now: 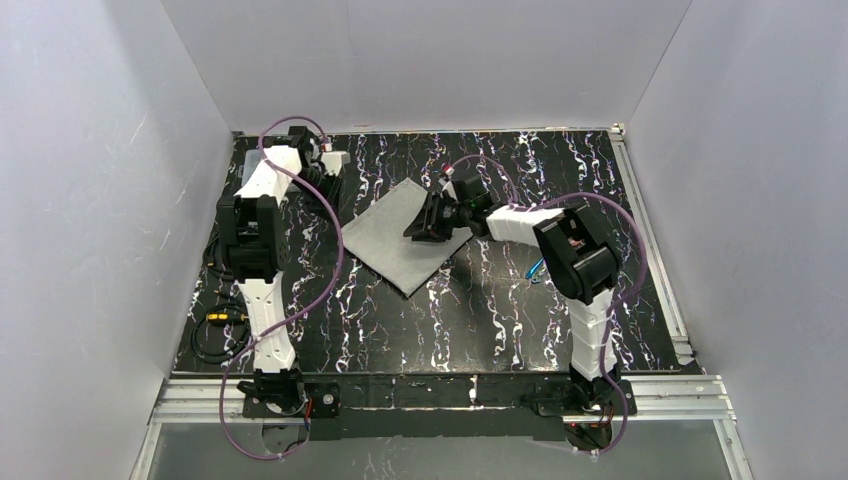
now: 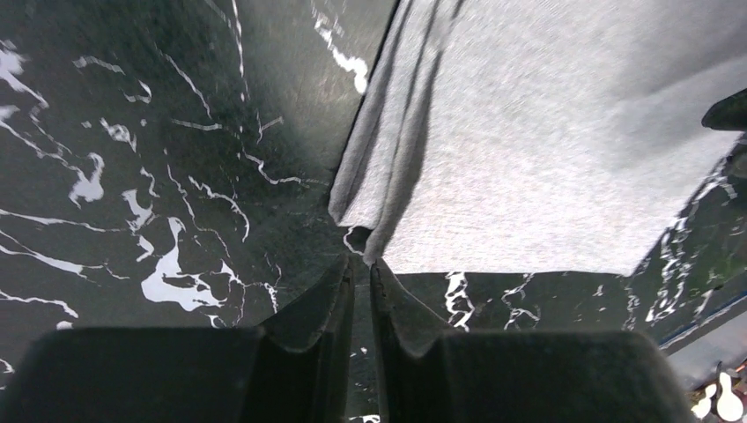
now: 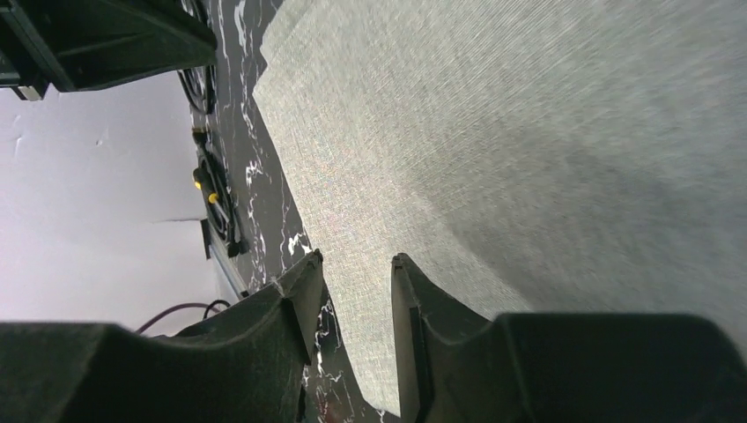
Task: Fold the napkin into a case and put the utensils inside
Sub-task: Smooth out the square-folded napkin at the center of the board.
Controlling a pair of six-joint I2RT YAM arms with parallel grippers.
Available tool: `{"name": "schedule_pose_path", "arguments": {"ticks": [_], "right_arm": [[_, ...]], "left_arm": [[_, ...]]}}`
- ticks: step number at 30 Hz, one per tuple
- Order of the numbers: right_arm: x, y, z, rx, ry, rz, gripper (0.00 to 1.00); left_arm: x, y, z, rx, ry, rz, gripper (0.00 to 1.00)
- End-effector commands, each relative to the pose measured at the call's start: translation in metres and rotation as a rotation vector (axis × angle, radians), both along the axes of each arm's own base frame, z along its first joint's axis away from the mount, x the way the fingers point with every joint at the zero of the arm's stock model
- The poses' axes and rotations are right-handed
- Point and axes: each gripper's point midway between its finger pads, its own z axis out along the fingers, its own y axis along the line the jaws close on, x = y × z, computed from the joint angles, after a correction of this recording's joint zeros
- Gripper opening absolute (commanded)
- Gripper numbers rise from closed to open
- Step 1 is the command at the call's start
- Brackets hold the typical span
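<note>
Step in hand: folding stage. The napkin (image 1: 408, 238) lies as a flat folded rectangle, not yet a pouch; no utensil is in it.
Napkin place: middle of the table (image 1: 470, 320), somewhat toward the far edge, set on a diagonal.
Right gripper (image 3: 352, 300): jaws apart, nothing between them, hovering over the napkin's middle.
Left gripper (image 2: 361, 278): fingers nearly together, a thin slit between them, tips at the napkin's left corner. Whether cloth is pinched, cannot tell.
Utensils: one blue piece (image 1: 536, 269) lies on the table right of the napkin, partly behind the right arm. Others not made out.
Next move, my judgement: another fold, which needs one edge lifted cleanly and both layers kept aligned.
Materials: cloth light grey, matte, fine weave, soft; a double layer shows along its left edge. Table black, glossy, white-veined.
</note>
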Motion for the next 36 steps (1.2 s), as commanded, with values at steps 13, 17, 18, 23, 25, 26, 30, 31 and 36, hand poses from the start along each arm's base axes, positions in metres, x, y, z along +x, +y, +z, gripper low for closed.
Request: {"name": "schedule_pose_path", "arguments": {"ticks": [13,17,18,23,25,26,30,31,36], "right_arm": [[0.016,-0.055,0.012,-0.093,-0.079,-0.082,0.19],[0.015,-0.057,0.009,-0.105,-0.080,-0.079,0.17],[0.014,-0.057,0.006,-0.106,-0.075,-0.077,0.17],[0.008,-0.058,-0.011,-0.102,-0.037,-0.076,0.16],[0.006,-0.058,-0.015,-0.098,-0.028,-0.075,0.15],[0.005,-0.058,-0.017,-0.097,-0.022,-0.074,0.14],[0.001,-0.059,-0.021,-0.096,-0.011,-0.074,0.14],[0.000,-0.060,-0.023,-0.097,-0.006,-0.074,0.14],[-0.004,-0.061,-0.030,-0.099,0.011,-0.071,0.13]], "left_arm": [[0.077,-0.129,0.055,-0.153,-0.257,-0.137,0.34],[0.101,-0.137,0.038,-0.113,-0.292,-0.129,0.45],[0.103,-0.139,0.034,-0.110,-0.293,-0.131,0.45],[0.105,-0.146,0.016,-0.071,-0.294,-0.141,0.57],[0.109,-0.144,0.012,-0.051,-0.304,-0.126,0.81],[0.111,-0.144,0.011,-0.049,-0.310,-0.122,0.83],[0.116,-0.147,0.011,-0.053,-0.319,-0.110,0.95],[0.116,-0.147,0.011,-0.058,-0.318,-0.110,0.98],[0.107,-0.160,0.007,-0.110,-0.296,-0.155,0.78]]}}
